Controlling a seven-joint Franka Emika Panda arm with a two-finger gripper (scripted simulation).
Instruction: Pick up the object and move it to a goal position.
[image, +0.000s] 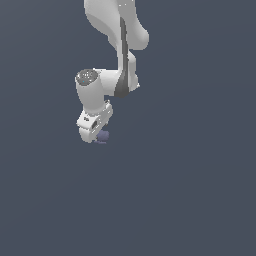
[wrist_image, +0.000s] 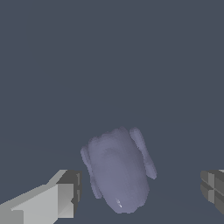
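Seen from outside: white arm (image: 116, 45) bent down over a flat slate-grey floor (image: 190, 190), its upper part cut off by the frame edge. Claw (image: 98, 136) low, almost at the floor, fingertips hard to separate from the hand. Just under it, a small bluish-purple blob (image: 103, 136) — partly hidden behind the claw, a good part showing to its right. From the wrist: same blob (wrist_image: 119, 170), lumpy and rounded with ridged sides, lying between two grey fingers (wrist_image: 68, 192), touching neither. Jaws spread wide, gaps on both sides — second finger clipped at the frame edge.
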